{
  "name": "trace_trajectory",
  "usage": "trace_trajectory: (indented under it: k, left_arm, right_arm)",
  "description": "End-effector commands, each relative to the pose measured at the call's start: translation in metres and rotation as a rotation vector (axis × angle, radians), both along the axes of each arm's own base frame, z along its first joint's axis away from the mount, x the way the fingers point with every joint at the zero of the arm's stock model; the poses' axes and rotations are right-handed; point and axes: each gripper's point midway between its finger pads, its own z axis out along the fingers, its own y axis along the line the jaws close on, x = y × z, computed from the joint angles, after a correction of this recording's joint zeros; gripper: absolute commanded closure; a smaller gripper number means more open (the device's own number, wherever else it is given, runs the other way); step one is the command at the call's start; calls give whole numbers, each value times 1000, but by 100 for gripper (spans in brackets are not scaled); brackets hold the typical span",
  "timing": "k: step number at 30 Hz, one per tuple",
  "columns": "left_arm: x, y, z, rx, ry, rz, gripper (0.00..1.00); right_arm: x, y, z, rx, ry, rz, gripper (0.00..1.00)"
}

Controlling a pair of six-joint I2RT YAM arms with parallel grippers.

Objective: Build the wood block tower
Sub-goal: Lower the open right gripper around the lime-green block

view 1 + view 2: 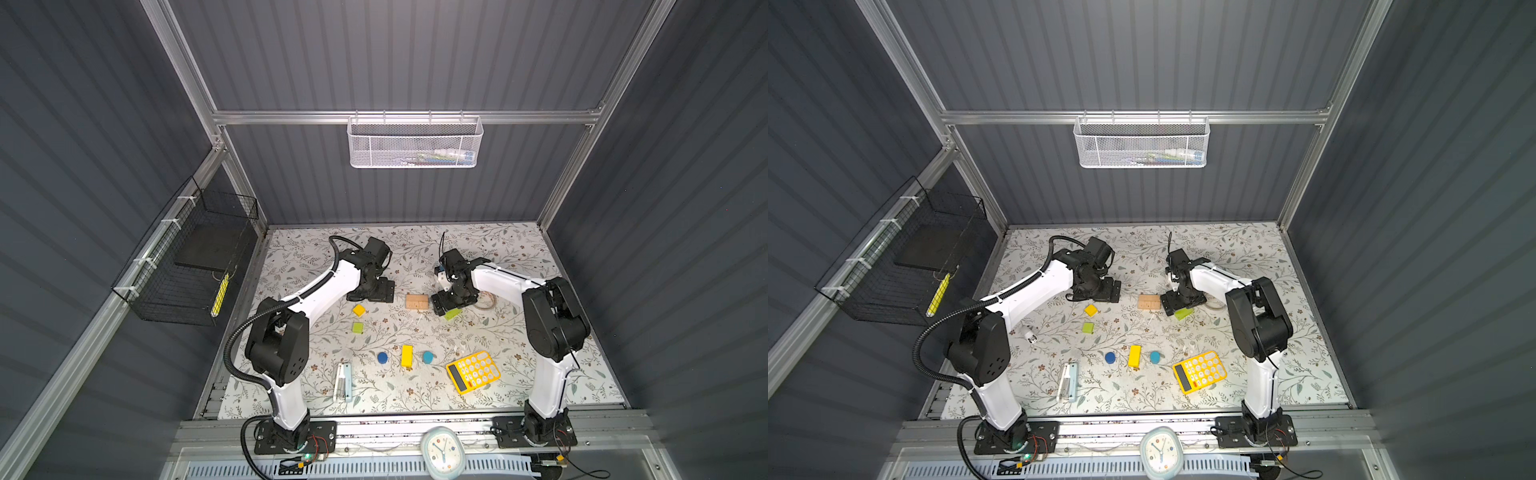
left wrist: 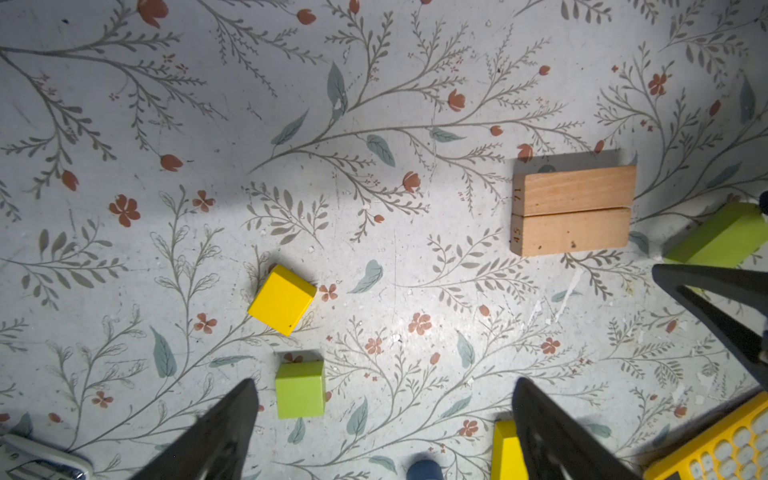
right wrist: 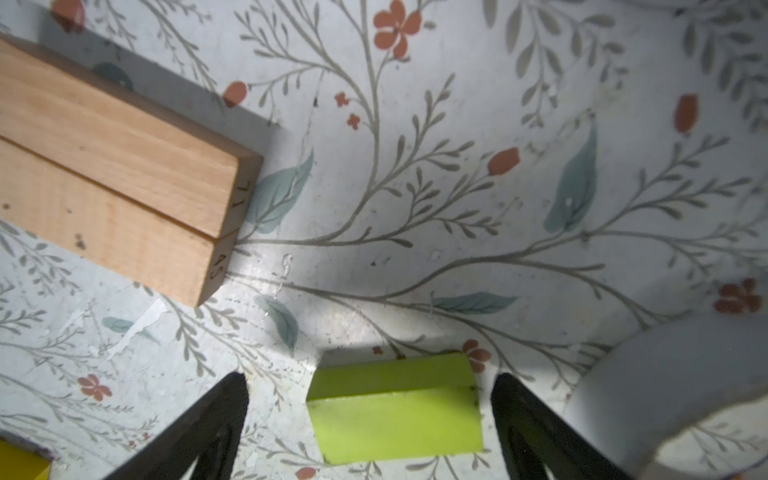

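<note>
**right gripper hangs open over the lime-green bar**

in both top views the blocks lie apart on the flowery table (image 1: 519, 249), and no tower stands yet. the two tan bars (image 1: 417, 302) lie flat, side by side and touching, between the two grippers. the lime-green bar (image 1: 454, 314) lies at a slant just beside them, partly under the right gripper (image 1: 448, 307). the left gripper (image 1: 371, 296) is on the other side of the tan bars, so the right arm is nearer to this bar. the yellow cube (image 1: 359, 310), green cube (image 1: 358, 328), yellow bar (image 1: 407, 356) and blue cylinders (image 1: 382, 357) lie nearer the front.

in the left wrist view the left gripper (image 2: 384, 380) has its fingers wide apart and holds nothing. the green cube (image 2: 300, 388) sits on the table between them, close to one finger.

in the right wrist view the right gripper (image 3: 370, 376) has its fingers wide apart too, one on each side of the lime-green bar (image 3: 395, 419), not touching it. the bar's long side runs from finger to finger, so i think a squeeze would catch its short ends. a tape roll (image 3: 665, 361) sits just beside one finger and could get bumped.
</note>
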Motion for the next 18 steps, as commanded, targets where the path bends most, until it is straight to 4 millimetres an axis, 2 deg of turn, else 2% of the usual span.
trace_trajectory:
  k: [1, 18]
  left_arm:
    - [-1, 7, 4, 3, -6, 28, 4]
    - [-3, 7, 0, -10, -1, 27, 4]
  right_arm:
    - [2, -3, -1, -11, 4, -10, 7]
    - [-26, -3, -7, 2, 55, -73, 17]
